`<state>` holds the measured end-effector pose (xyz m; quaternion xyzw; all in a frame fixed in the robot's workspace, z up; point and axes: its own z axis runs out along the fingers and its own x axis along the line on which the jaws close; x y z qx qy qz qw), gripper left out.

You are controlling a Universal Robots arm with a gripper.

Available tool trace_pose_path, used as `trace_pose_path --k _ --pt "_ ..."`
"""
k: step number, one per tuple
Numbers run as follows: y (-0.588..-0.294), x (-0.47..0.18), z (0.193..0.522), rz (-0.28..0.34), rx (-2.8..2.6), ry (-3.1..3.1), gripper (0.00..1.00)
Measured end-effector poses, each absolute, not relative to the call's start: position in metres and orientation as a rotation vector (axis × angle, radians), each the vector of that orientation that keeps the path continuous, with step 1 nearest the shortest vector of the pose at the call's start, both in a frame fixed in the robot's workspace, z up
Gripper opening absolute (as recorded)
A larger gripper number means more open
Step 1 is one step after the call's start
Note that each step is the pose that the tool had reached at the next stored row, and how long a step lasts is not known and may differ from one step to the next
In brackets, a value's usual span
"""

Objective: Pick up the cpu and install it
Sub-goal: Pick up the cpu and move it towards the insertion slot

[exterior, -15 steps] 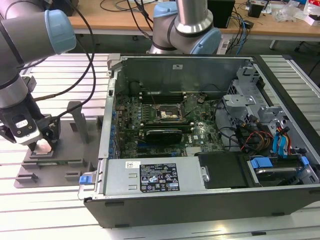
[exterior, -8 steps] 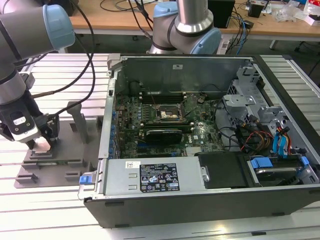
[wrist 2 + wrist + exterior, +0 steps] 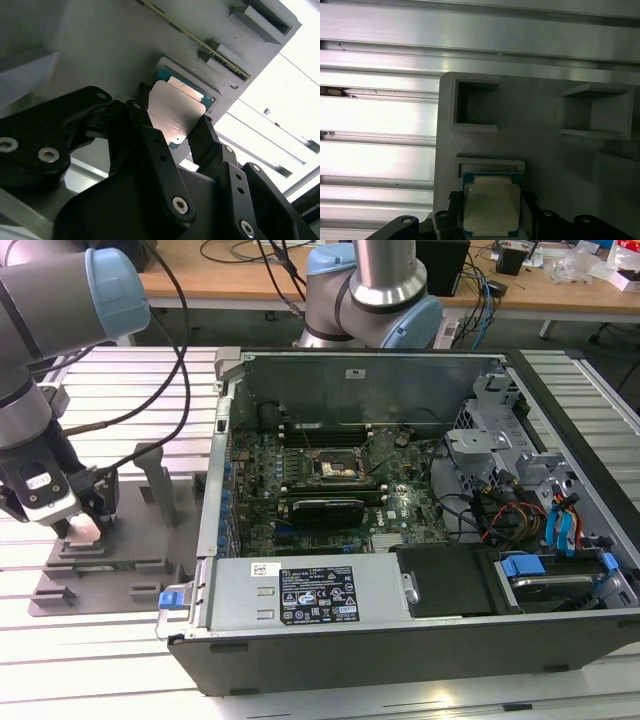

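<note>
The cpu [image 3: 175, 112], a flat square chip with a silvery top and green edge, lies at a shallow recess of the grey fixture plate [image 3: 100, 45]. My gripper [image 3: 172, 122] has one black finger [image 3: 145, 127] against each opposite side of the chip, shut on it. In the first wrist view the cpu [image 3: 491, 207] sits low on the plate [image 3: 545, 165], with my gripper [image 3: 491, 200] astride it. In the exterior view my gripper [image 3: 85, 528] is down on the fixture plate [image 3: 120, 565], at that view's left, well apart from the black socket [image 3: 335, 468] on the motherboard.
The open computer case [image 3: 400, 620] stands on the exterior view's right of the fixture. Upright posts [image 3: 160, 485] rise from the plate beside my gripper. A second arm's base [image 3: 375, 300] stands behind the case. The table has ribbed aluminium slats [image 3: 375, 160].
</note>
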<state>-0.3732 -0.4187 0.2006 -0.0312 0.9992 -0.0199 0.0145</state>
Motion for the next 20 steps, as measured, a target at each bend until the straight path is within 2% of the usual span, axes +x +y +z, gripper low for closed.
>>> trace_pose_path --k 20 --pt "-0.418 -0.373 0.216 -0.062 -0.097 3.11 0.55"
